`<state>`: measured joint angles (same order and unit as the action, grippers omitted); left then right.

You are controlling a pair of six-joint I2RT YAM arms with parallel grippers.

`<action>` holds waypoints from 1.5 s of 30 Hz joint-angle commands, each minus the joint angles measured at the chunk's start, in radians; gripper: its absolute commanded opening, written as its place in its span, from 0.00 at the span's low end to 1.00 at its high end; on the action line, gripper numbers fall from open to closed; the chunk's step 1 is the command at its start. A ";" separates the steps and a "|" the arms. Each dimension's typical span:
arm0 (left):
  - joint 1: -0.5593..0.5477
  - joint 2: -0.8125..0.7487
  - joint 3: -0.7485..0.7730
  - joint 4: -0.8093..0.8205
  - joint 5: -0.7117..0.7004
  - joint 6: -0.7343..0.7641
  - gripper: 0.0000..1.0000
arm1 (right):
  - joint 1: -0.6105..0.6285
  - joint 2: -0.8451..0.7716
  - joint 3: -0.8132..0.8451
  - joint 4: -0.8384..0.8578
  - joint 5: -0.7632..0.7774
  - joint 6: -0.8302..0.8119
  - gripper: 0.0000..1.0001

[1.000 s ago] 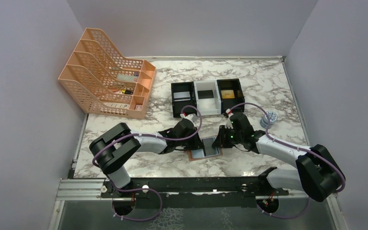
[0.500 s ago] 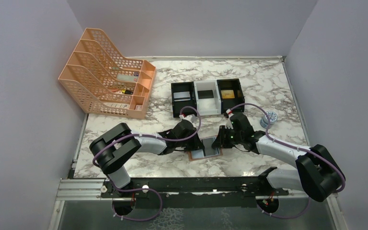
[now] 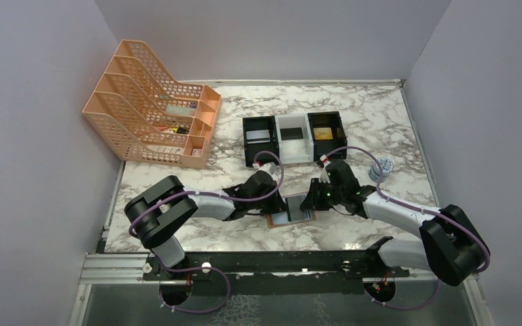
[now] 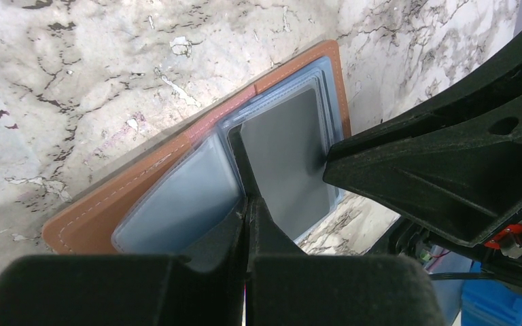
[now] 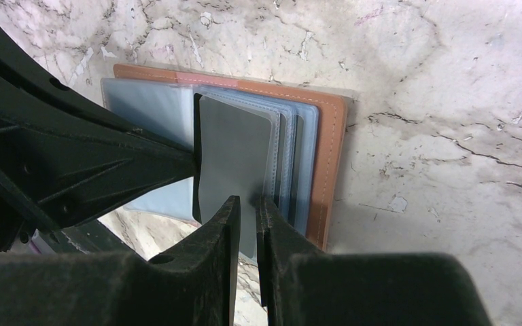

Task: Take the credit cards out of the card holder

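Jaws pinched together, right on card (image 5: 234,156), left on card holder (image 4: 177,193)

Plain pale lilac-grey walls (image 3: 34,102) close in the white, grey-veined marble desk (image 3: 380,115) on three sides. A black metal rail (image 3: 279,261) runs along its near edge. The light is soft, even.

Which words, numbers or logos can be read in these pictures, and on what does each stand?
None can be read. The dark grey card shows a blank face, the brown wallet only stitching; whatever lies in the orange rack and the box trays is too small to read.
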<state>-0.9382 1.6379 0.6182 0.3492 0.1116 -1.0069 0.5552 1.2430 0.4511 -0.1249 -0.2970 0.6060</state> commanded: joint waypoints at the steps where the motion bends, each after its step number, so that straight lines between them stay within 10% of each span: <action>1: -0.005 -0.022 -0.021 -0.041 -0.042 0.030 0.00 | 0.002 -0.003 -0.002 -0.061 0.050 -0.015 0.16; 22: -0.005 0.050 -0.036 0.021 -0.006 -0.051 0.24 | 0.002 -0.011 -0.015 -0.053 0.047 0.003 0.16; 45: -0.004 0.019 -0.053 0.030 -0.021 -0.042 0.00 | 0.002 -0.082 0.038 -0.091 0.000 -0.030 0.21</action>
<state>-0.9382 1.6585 0.5926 0.4267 0.1120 -1.0687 0.5552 1.1942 0.4519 -0.1860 -0.2840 0.5999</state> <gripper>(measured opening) 0.022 0.199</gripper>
